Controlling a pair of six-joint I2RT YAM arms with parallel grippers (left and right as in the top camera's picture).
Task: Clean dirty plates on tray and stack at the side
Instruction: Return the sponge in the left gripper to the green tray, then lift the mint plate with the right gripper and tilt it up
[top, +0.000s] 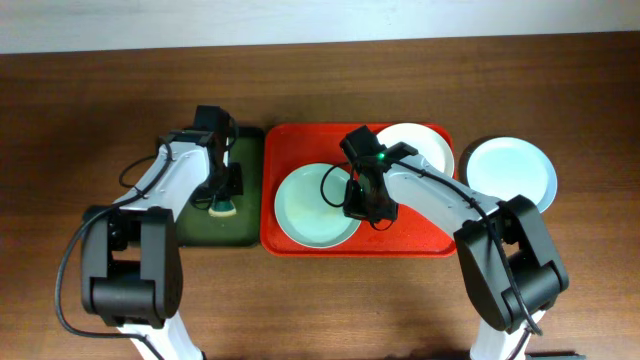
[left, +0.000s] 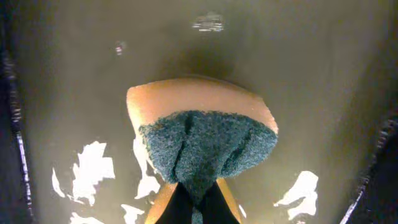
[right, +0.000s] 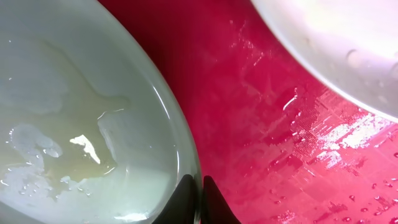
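The red tray (top: 400, 236) holds a pale green plate (top: 312, 205) on its left and a cream-white plate (top: 425, 148) at its back right. A pale blue plate (top: 512, 172) lies on the table right of the tray. My right gripper (top: 358, 208) is shut on the green plate's right rim. In the right wrist view its fingers pinch the rim (right: 199, 180), and the green plate (right: 74, 112) carries a wet yellowish film. My left gripper (top: 222, 196) is shut on a yellow sponge with a green scouring face (left: 205, 137), pressed onto the dark green tray (left: 311, 74).
The dark green tray (top: 222, 232) lies directly left of the red tray. The red tray floor (right: 261, 124) is wet between the two plates, and the cream-white plate (right: 348, 43) shows droplets. Bare wooden table (top: 80, 120) surrounds everything.
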